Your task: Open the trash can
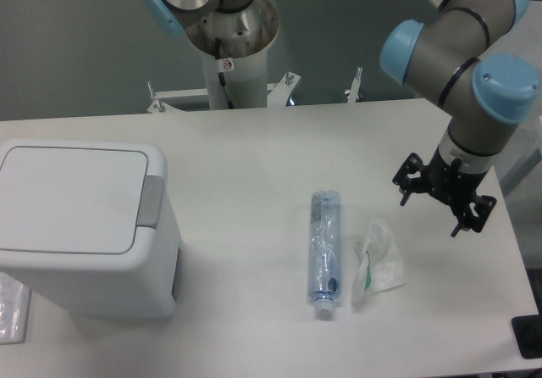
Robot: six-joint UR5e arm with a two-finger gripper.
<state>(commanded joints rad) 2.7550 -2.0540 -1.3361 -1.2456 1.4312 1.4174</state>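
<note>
Bin (85, 225) sits at the table's (254, 149) left edge, lid shut and flat, grey tab (152, 201) on the lid's right side facing the bottle (323, 252); long axis runs left-right. Gripper (432, 212) is well apart to the bin's right, beyond bottle and crumpled wrapper (378, 265), above the table. Arm bends down from upper right, wrist pointing downward. Fingers spread, holding nothing.

No writing can be read anywhere. A small red-and-white sticker (226, 63) sits on the arm's base column in the upper middle of the frame, but its marks are too small to read.
</note>
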